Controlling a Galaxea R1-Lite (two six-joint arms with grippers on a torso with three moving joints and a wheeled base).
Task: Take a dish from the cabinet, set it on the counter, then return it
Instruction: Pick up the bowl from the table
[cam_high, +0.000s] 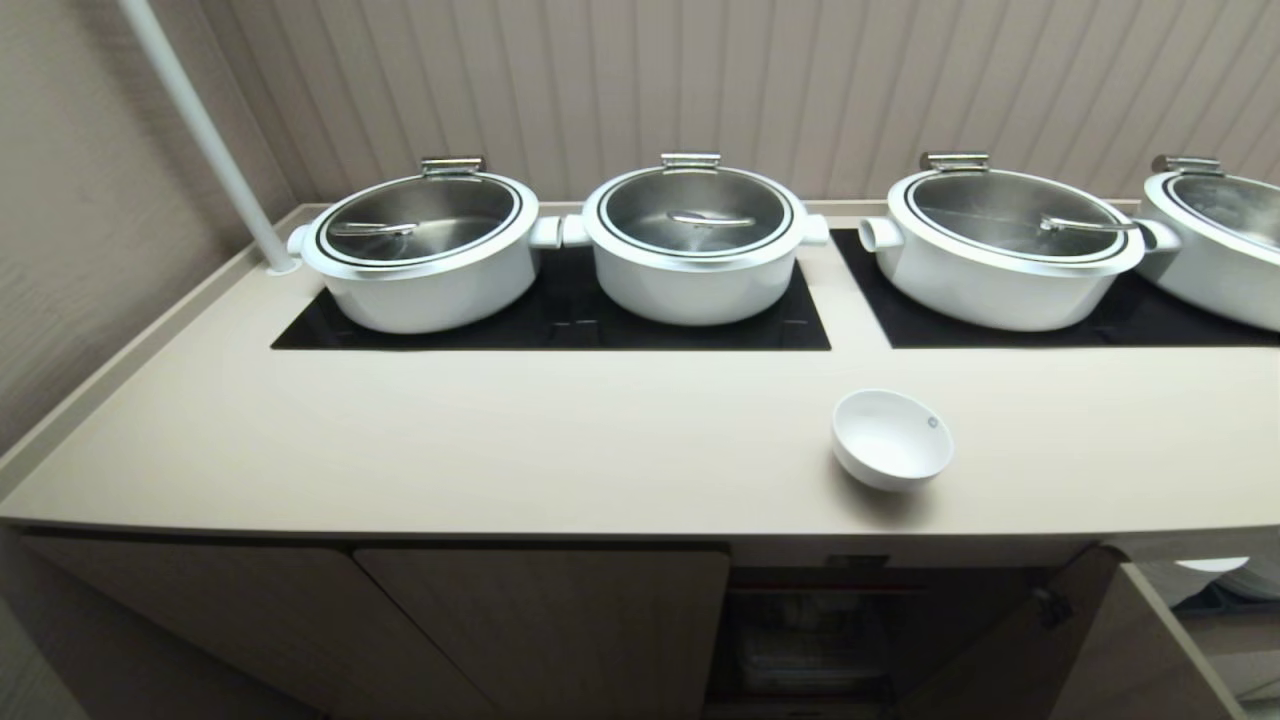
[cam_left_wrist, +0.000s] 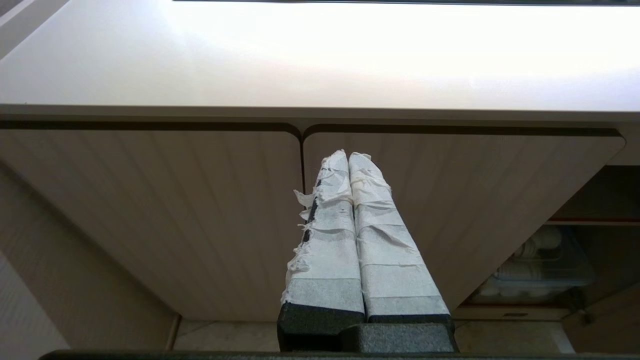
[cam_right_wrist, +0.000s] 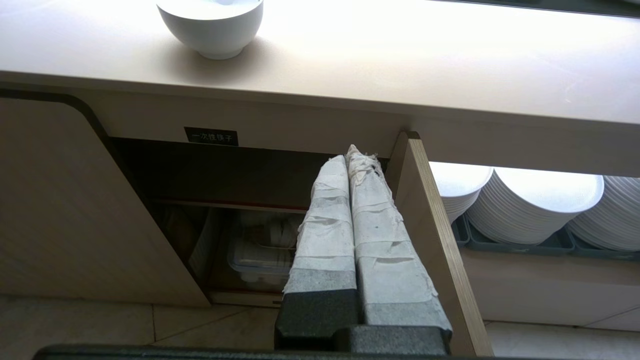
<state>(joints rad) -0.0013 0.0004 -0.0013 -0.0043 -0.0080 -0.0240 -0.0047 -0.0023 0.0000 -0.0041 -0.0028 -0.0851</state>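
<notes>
Two grippers hang low before the cabinet (cam_right_wrist: 65, 200), holding nothing: the left gripper (cam_left_wrist: 348, 156), fingers pressed together, faces closed doors; the right gripper (cam_right_wrist: 354, 152), likewise closed, faces the open compartment, with the dish (cam_high: 891, 439) above it on the counter (cam_high: 500, 440).

a canteen kitchen: lidded pots (cam_high: 430, 250) on hobs (cam_high: 560, 310), stacked plates (cam_right_wrist: 535, 205) below.

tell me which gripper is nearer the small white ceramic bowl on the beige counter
Right. The right gripper is below the counter edge by the open cabinet, the small white ceramic bowl just above it. The left gripper faces closed doors further left, no bowl in its view.
</notes>
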